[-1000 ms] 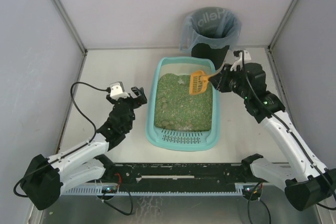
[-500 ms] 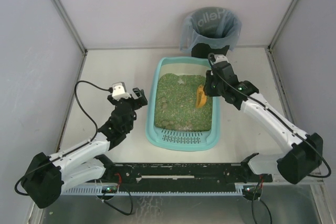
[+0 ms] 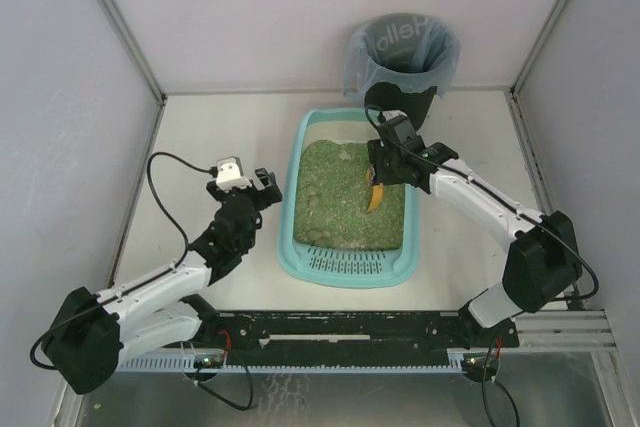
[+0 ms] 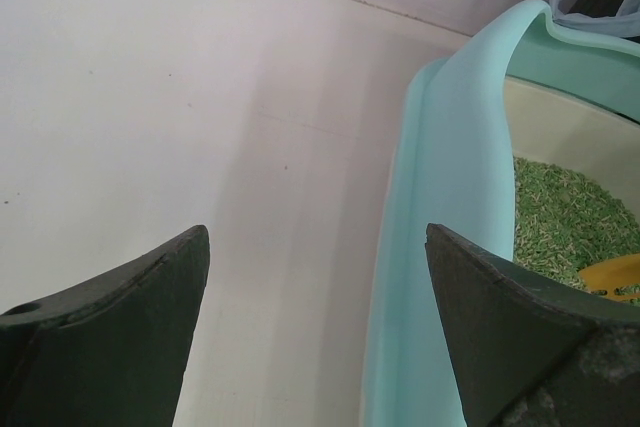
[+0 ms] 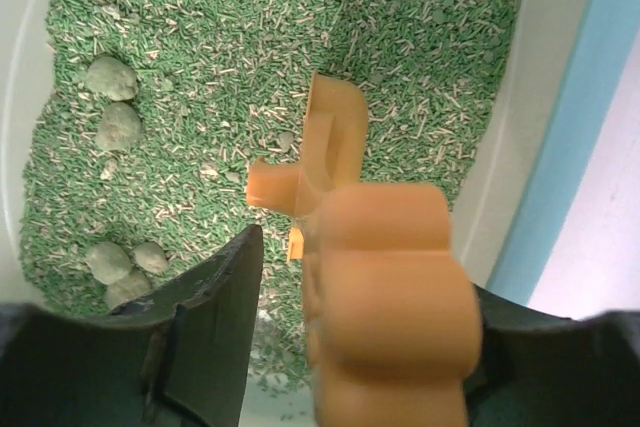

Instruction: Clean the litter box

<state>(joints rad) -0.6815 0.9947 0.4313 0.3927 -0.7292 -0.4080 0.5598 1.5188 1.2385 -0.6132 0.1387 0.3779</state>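
The light-teal litter box [image 3: 290, 222] sits mid-table, filled with green litter [image 3: 330, 202], its slotted grille ledge [image 3: 345, 262] at the near end. My right gripper [image 3: 386, 167] is over the box's far right part, opening around the handle of an orange scoop [image 3: 375, 195] whose head dips into the litter. In the right wrist view the handle [image 5: 390, 307] is inside my right gripper [image 5: 365, 267], the scoop head [image 5: 328, 142] rests on the litter, and grey-green clumps [image 5: 112, 79] lie to the left. My left gripper [image 3: 263, 187] is open and empty beside the box's left wall [image 4: 450, 197].
A round black bin with a grey-blue bag liner [image 3: 402, 52] stands behind the box at the back wall. Side walls close in the table left and right. Bare white tabletop [image 4: 200, 127] lies left of the box under my left gripper [image 4: 315, 237].
My right arm has swung the scoop from the box's back right corner near the bin, leftward and down into the litter. My left arm has barely moved.
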